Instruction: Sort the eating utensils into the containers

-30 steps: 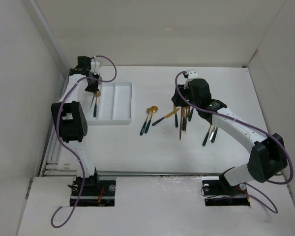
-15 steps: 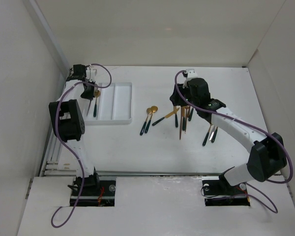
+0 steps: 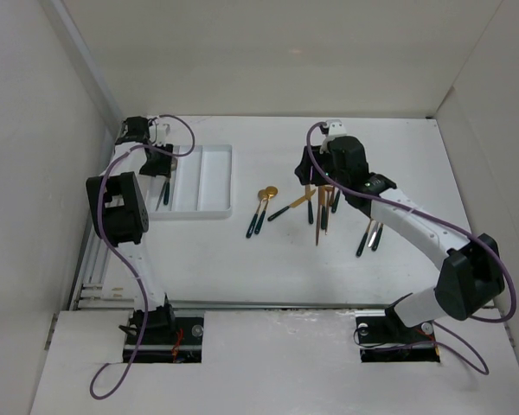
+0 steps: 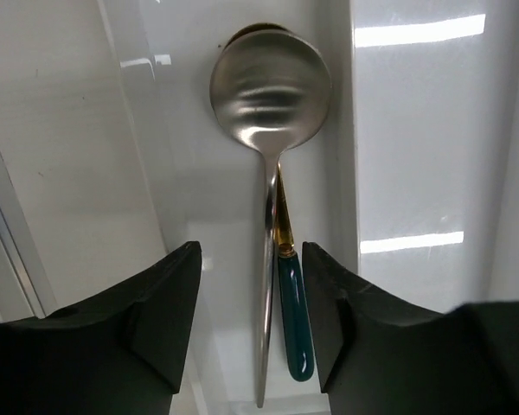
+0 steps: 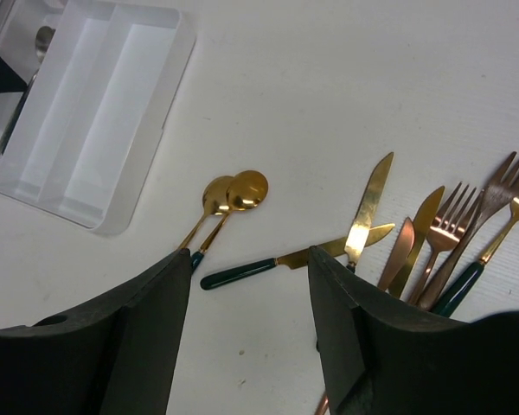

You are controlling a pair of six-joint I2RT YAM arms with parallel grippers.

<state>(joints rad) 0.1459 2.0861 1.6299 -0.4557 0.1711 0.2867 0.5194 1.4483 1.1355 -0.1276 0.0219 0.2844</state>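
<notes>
The white tray point(image 3: 209, 177) lies at the back left. In the left wrist view a silver-headed spoon point(image 4: 270, 95) lies in the tray's point(image 4: 415, 147) left compartment, on top of a gold spoon with a green handle point(image 4: 292, 320). My left gripper point(image 4: 251, 328) is open and straddles both handles without touching them; in the top view it point(image 3: 160, 162) hangs over that compartment. My right gripper point(image 5: 251, 337) is open and empty above the table, near a green-handled gold knife point(image 5: 277, 262) and two gold spoons point(image 5: 233, 192). In the top view it point(image 3: 316, 180) is over the utensil pile point(image 3: 324, 209).
More knives point(image 5: 368, 207) and forks point(image 5: 454, 233) lie fanned to the right of my right gripper. Three more utensils point(image 3: 370, 235) lie apart at the right. White walls enclose the table on the left, back and right.
My left wrist has lowered over the tray's left compartment, and the spoon it carried now lies in it. The right arm has barely moved.
</notes>
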